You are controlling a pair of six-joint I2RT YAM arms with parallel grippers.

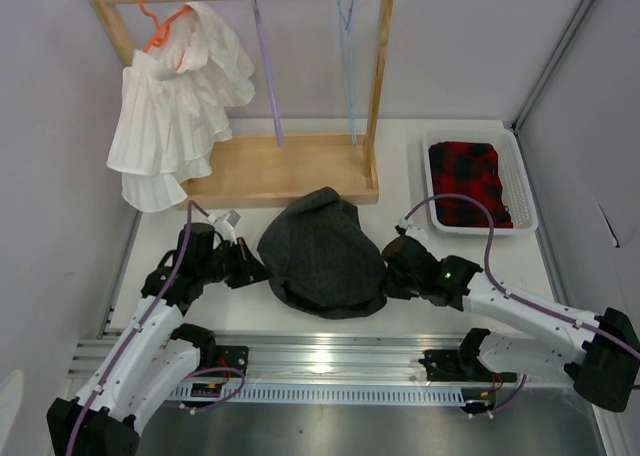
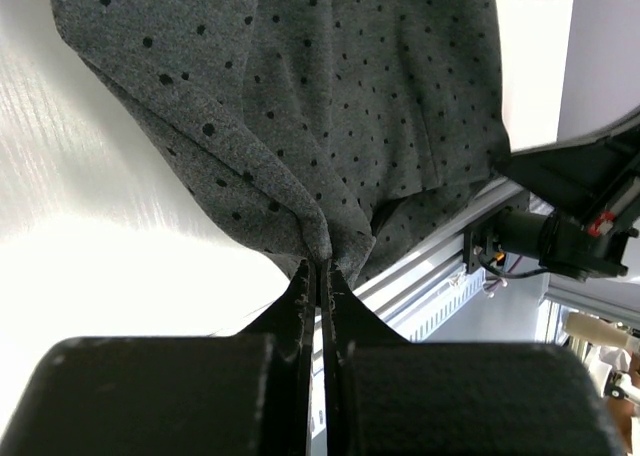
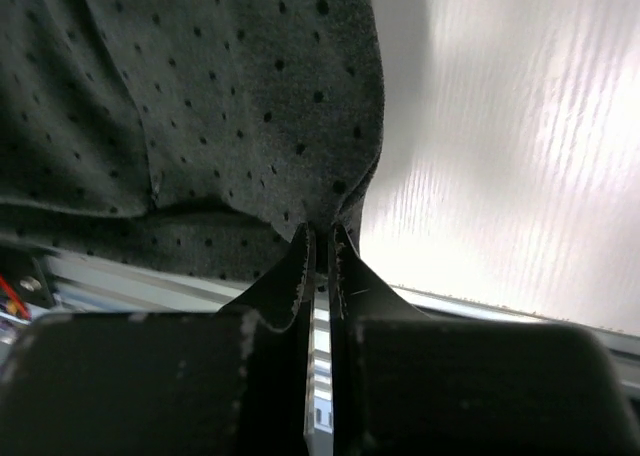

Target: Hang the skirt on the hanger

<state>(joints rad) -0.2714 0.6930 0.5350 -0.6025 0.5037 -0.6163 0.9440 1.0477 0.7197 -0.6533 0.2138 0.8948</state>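
Note:
The dark grey dotted skirt (image 1: 322, 254) is bunched between my two grippers, in front of the wooden rack. My left gripper (image 1: 256, 269) is shut on the skirt's left edge; the left wrist view shows the fabric (image 2: 330, 126) pinched at the fingertips (image 2: 304, 276). My right gripper (image 1: 390, 272) is shut on the skirt's right edge; the right wrist view shows the fabric (image 3: 200, 106) pinched at the fingertips (image 3: 302, 238). The light-blue hanger (image 1: 350, 66) hangs from the rack's rail at the right, edge-on, well behind the skirt.
A wooden rack (image 1: 290, 171) stands at the back. On it hang a purple hanger (image 1: 268, 66) and an orange hanger (image 1: 158, 26) with a white pleated garment (image 1: 175, 116). A white basket (image 1: 520, 186) with a red-and-black plaid cloth (image 1: 468, 181) sits at the right. A metal rail (image 1: 330, 351) runs along the near edge.

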